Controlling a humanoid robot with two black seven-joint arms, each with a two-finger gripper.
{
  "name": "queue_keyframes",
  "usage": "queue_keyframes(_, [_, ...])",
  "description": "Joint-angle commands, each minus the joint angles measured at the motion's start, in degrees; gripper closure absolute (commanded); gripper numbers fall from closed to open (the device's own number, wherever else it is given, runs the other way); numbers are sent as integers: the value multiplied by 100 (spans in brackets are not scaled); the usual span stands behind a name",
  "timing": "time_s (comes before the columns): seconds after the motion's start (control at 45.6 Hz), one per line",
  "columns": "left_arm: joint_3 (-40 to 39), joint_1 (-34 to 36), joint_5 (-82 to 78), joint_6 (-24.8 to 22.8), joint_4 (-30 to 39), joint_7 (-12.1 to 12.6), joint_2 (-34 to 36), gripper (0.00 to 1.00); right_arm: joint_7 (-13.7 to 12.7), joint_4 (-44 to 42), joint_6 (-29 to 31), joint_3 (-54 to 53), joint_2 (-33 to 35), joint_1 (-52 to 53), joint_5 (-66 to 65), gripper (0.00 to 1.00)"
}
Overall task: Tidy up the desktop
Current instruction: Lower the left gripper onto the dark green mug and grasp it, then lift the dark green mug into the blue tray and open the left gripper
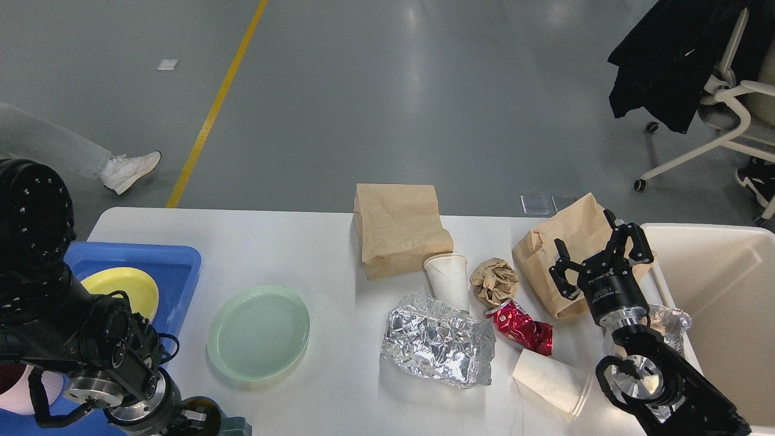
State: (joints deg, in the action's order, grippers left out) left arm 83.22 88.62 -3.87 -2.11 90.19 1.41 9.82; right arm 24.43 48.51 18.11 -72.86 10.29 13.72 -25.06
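Left gripper (pixel 209 424) runs off the bottom edge, fingers out of sight; the blue tray (pixel 175 266) is half buried behind that arm; a clear plastic item (pixel 669 321) hides behind the right arm, too blurred to identify; the cream bin (pixel 714 266) is clipped by the right edge; the desktop (pixel 290 242) is cut at the bottom.

right pincer (pixel 596 254) raised, fingers spread, left arm folded low at the edge
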Motion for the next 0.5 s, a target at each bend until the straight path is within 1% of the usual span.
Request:
queue_keyframes(0.0, [2,24,0,-8,16,-9,28,100,0,0,0,0,-1,-1,1,0])
queue_keyframes(0.11, [10,164,26,-70,77,-9,81,100,0,0,0,0,0,-1,1,0])
queue_keyframes(0.198, [10,699,97,-342,297,0,283,100,0,0,0,0,-9,7,1,0])
queue_keyframes(0.263, [10,1252,105,-771,446,8,476,100,0,0,0,0,-9,7,1,0])
queue_keyframes(0.307, [19,1665,105,-1140,525,17,590,100,0,0,0,0,-1,-1,1,0])
queue_keyframes(0.395, [28,2369,105,-1835,631,17,652,100,0,0,0,0,-9,7,1,0])
queue_keyframes(0.483, [63,3063,114,-2231,850,17,670,100,0,0,0,0,0,7,1,0])
